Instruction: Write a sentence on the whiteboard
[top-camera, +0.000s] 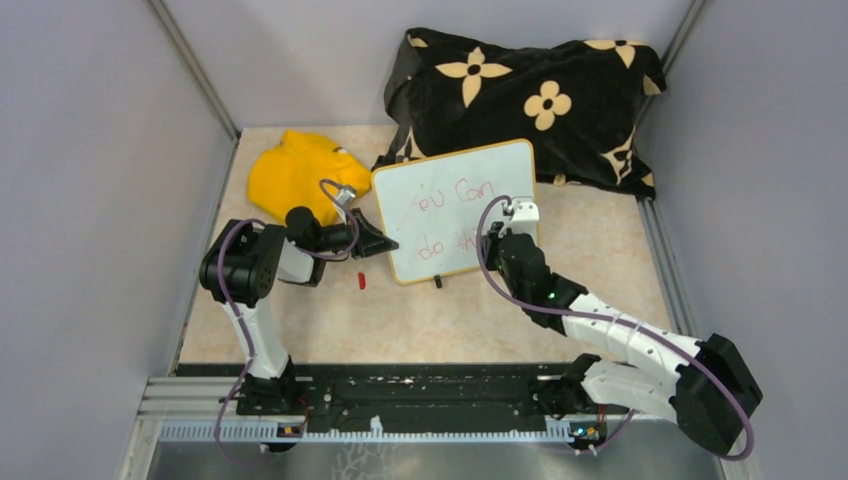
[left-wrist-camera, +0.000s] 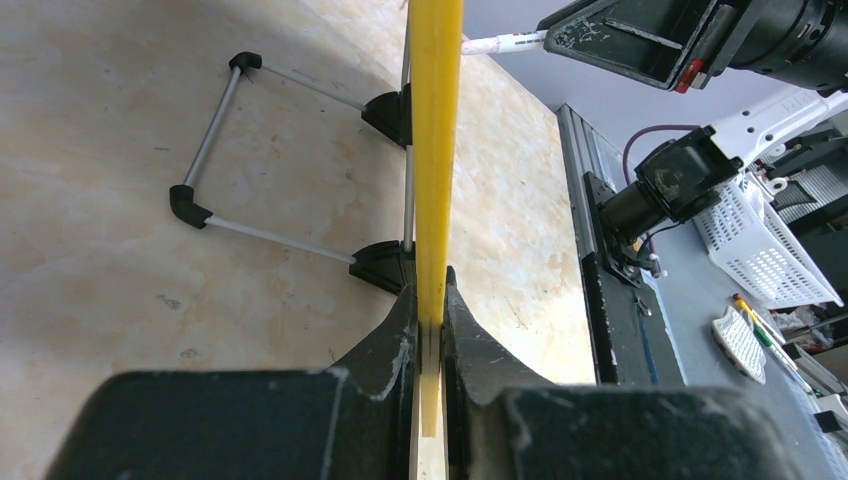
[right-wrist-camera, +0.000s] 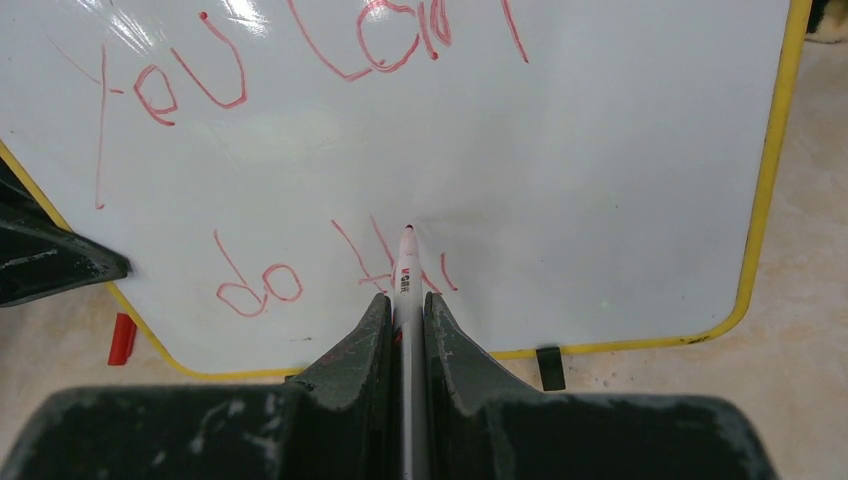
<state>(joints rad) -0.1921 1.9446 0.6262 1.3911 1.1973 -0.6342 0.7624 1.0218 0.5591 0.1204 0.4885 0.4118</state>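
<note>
The whiteboard (top-camera: 497, 172) stands tilted on its wire stand, with a yellow rim. Red sentence (top-camera: 447, 203) words run in two lines: "You Can" (right-wrist-camera: 225, 85) above, "do" (right-wrist-camera: 258, 288) and partly hidden letters below. My left gripper (top-camera: 386, 243) is shut on the whiteboard's left rim (left-wrist-camera: 437, 150), which sits between the jaws of the left gripper (left-wrist-camera: 431, 292). My right gripper (right-wrist-camera: 405, 303) is shut on a white marker (right-wrist-camera: 405, 272). The marker's tip touches the board at the lower line. The right gripper (top-camera: 503, 238) hides the end of that line from above.
A red marker cap (top-camera: 362, 281) lies on the table below the board's left corner. A yellow cloth (top-camera: 298, 172) lies at the back left. A black flower-patterned cushion (top-camera: 530, 95) fills the back right. Grey walls close both sides. The stand's wire legs (left-wrist-camera: 215, 150) reach behind the board.
</note>
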